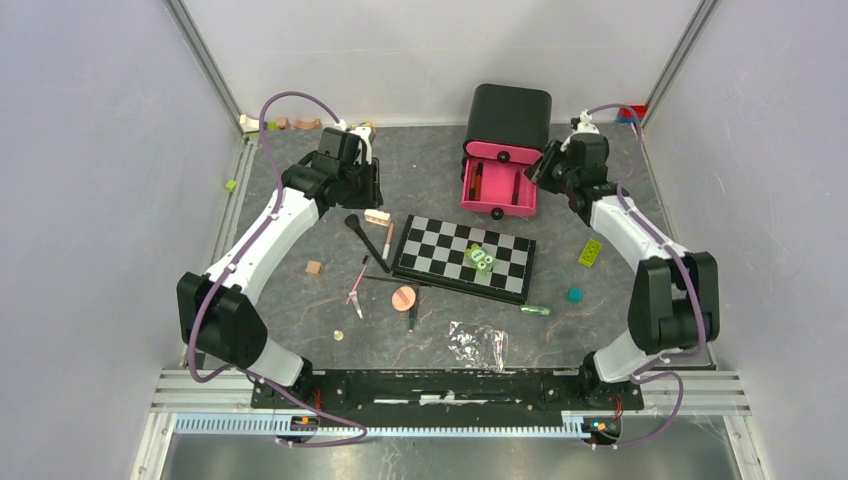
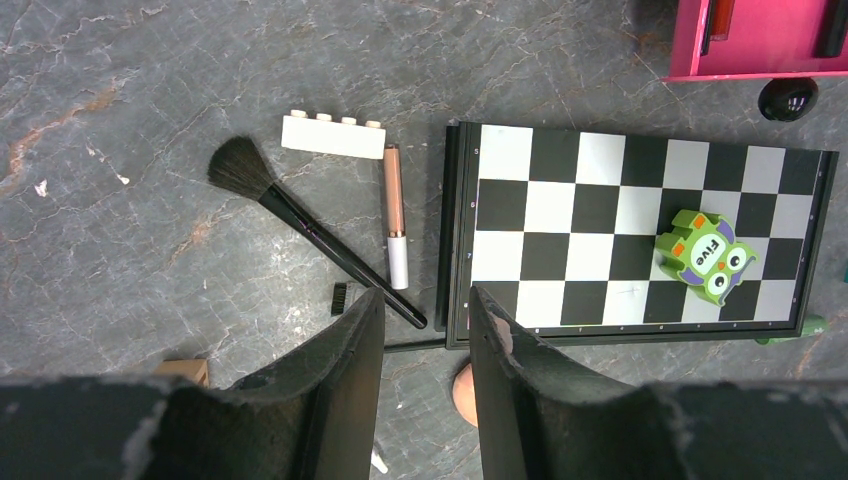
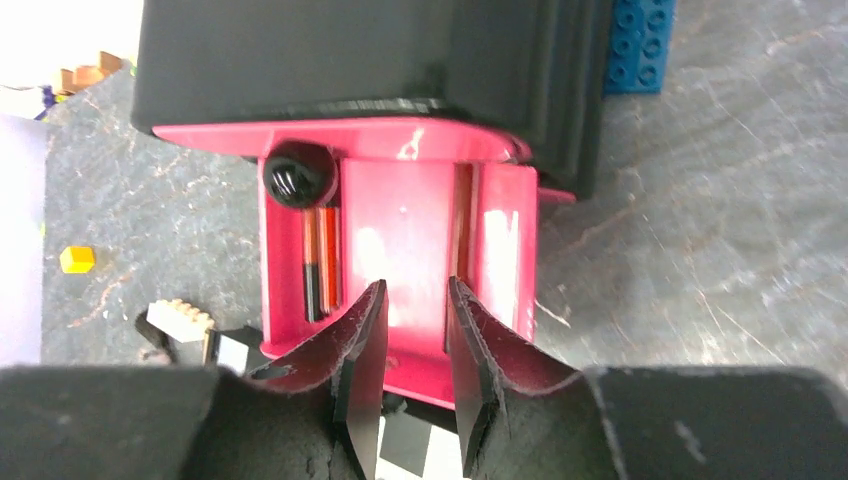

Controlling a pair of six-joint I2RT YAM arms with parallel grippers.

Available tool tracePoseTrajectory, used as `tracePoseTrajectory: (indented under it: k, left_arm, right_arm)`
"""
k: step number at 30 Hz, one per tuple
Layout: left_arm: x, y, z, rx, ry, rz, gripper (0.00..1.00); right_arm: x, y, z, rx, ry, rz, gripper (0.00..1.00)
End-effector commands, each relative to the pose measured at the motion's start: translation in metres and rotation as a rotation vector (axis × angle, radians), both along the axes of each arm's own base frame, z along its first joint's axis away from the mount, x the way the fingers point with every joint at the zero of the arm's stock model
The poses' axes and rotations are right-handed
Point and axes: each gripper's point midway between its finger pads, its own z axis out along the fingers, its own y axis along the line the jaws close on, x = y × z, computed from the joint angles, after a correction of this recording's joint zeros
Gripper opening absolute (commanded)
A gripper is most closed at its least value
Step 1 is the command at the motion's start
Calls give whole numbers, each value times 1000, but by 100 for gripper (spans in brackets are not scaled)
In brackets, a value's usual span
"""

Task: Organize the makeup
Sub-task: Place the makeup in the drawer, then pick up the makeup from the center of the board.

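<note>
A few pencils (image 3: 322,262) already lie in the pink drawer (image 3: 400,230) at the table's (image 1: 290,325) far edge; the brush (image 2: 300,222), puff (image 1: 404,298) and loose pencils (image 1: 357,283) lie mid-table, left of the chequered board (image 1: 440,255), not yet sorted. The left gripper (image 2: 425,300) and right gripper (image 3: 417,290) hang spread, holding nothing

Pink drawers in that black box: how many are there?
2: an upper drawer, closed, and a lower drawer, pulled open toward the chequered board. None seems hidden.

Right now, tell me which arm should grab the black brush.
Left. The left gripper hovers open next to the brush; the right gripper is over the pink drawer, across the chequered board.
</note>
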Motion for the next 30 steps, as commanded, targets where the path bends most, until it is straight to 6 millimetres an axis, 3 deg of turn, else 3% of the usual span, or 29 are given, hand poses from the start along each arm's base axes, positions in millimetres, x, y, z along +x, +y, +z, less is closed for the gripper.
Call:
tracePoseTrajectory:
  k: [1,6,13,24,30]
  left_arm:
    - [5,-1,19,-22,-67,-8,44]
    - [3,-3,23,-34,-72,-15,44]
    - [3,-3,22,-39,-68,-18,44]
    - [3,-3,21,-33,-68,-16,44]
    - [3,-3,21,-35,-66,-18,44]
  right_arm:
    - [-24,-21,-2,-95,2,-50,35]
    - [-39,-32,-20,-153,44,-64,41]
    - [-38,-18,-38,-111,74,0,42]
    - [-35,-14,-58,-90,126,-3,37]
    - [-34,-9,-53,-49,113,0,31]
